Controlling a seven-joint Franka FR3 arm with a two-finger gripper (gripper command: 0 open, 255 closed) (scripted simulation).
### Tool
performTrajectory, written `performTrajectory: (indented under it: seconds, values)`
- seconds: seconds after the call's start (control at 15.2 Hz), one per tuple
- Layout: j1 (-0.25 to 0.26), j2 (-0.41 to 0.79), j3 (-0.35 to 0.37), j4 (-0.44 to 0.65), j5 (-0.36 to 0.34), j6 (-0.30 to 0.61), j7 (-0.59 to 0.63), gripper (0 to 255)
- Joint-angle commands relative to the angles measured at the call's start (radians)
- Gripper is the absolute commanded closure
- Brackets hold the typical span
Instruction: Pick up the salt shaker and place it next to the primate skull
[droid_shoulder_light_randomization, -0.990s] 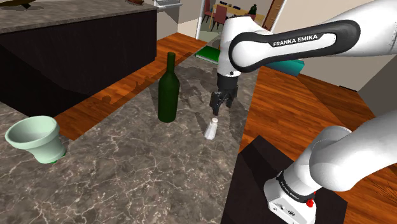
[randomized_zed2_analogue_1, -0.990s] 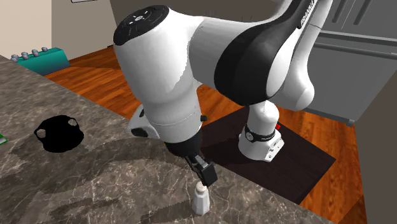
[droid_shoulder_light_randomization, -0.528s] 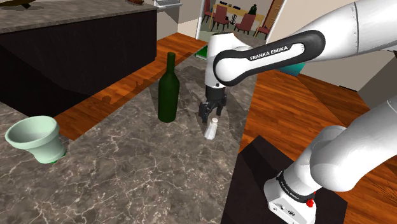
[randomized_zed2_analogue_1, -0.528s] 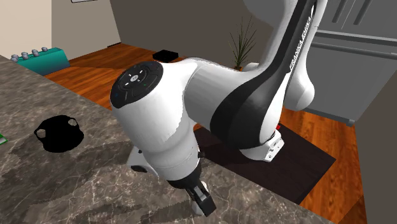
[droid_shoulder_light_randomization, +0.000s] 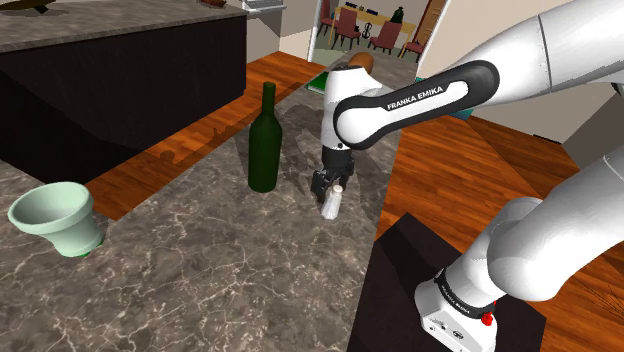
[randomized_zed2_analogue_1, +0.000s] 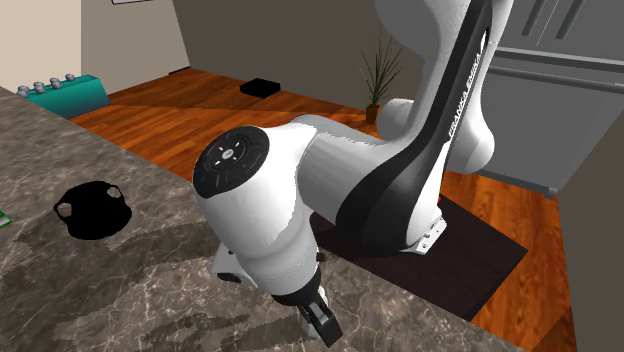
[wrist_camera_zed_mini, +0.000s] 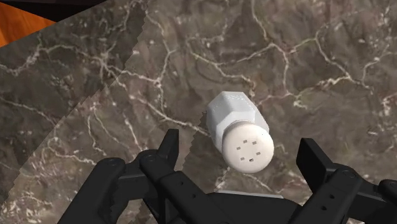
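While the open fingers (wrist_camera_zed_mini: 317, 167) straddle the white salt shaker (wrist_camera_zed_mini: 240, 130) without clasping it, it stands upright on the marbled counter (droid_shoulder_light_randomization: 200, 270) near the green bottle (droid_shoulder_light_randomization: 264, 140). Nothing is lifted yet; grasping, carrying and placing it by the black skull-like lump (randomized_zed2_analogue_1: 92, 210) remain.

The only writing I can make out is the maker's name. "FRANKA EMIKA" stands in white capitals on the curved black band (droid_shoulder_light_randomization: 420, 97) of the white robot arm (droid_shoulder_light_randomization: 560, 40), seen from the shoulder view. In the second exterior view, white lettering runs up the arm's dark stripe (randomized_zed2_analogue_1: 462, 92). There I can read "FRANKA"; the rest is too steeply angled to tell.
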Motion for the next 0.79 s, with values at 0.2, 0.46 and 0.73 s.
performTrajectory:
  seconds: [0.2,0.46,0.73]
  values:
    - [0.0,0.0,0.0,-0.001,0.0,0.001,0.0,0]
    - [0.0,0.0,0.0,-0.001,0.0,0.001,0.0,255]
    - [0.0,-0.001,0.0,-0.002,0.0,0.001,0.0,255]
